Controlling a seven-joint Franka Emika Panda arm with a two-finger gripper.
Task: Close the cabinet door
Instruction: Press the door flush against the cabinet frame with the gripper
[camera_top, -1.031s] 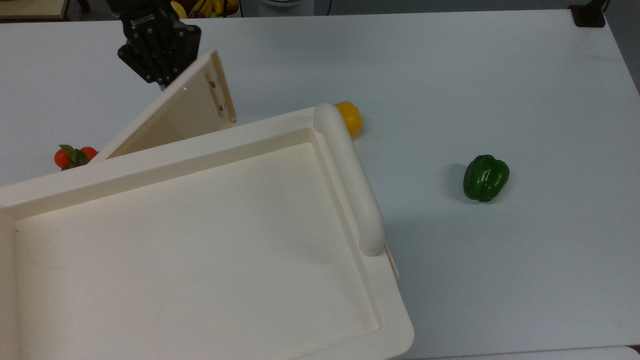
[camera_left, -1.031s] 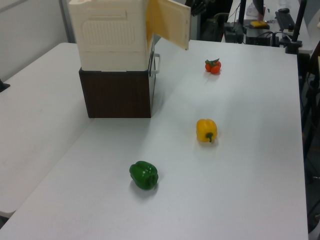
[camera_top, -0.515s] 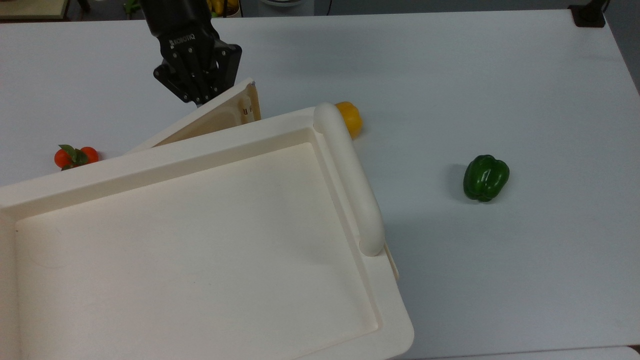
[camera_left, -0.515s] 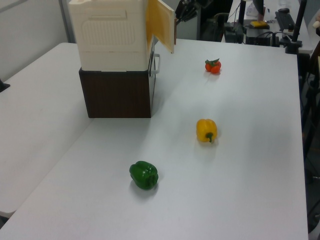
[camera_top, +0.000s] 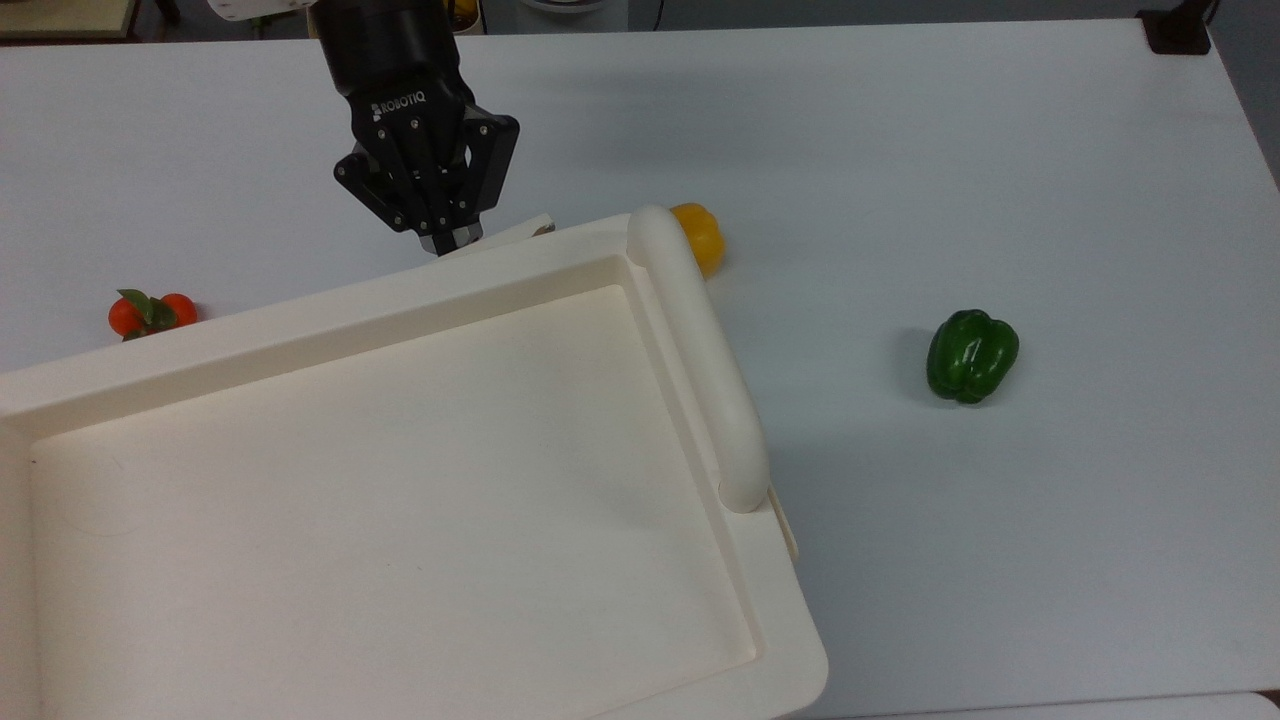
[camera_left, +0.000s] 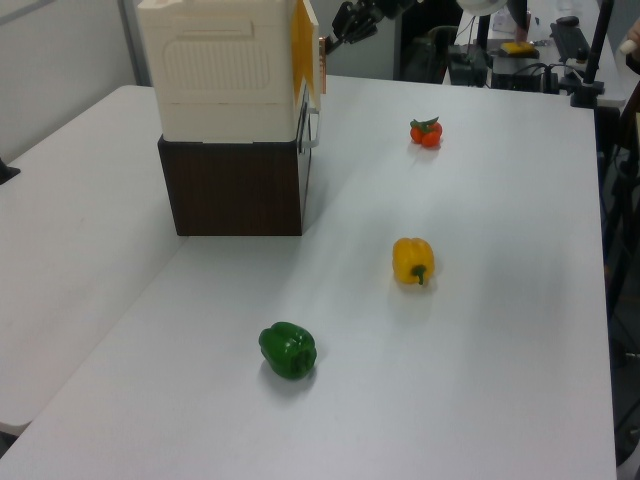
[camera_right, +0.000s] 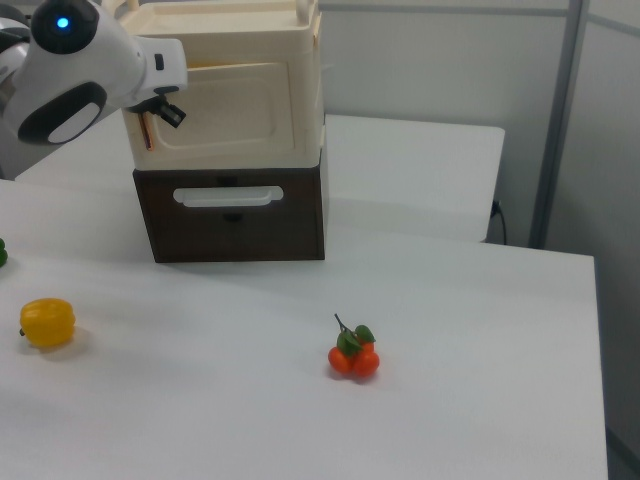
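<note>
While the cabinet door (camera_left: 305, 45) is almost flat against the cream box, with just a thin crack left, the gripper (camera_top: 450, 240) sits right at its free edge. Its fingers are closed, and it seems to hold nothing. I think a slow, straight push would shut it best.

cabinet door (camera_right: 235, 110) cream; peppers: green (camera_top: 971, 355); yellow (camera_left: 413, 260); tomatoes (camera_right: 353, 357) red

cabinet door (camera_left: 306, 45) nearly shut, tool (camera_top: 449, 243) against it
</note>
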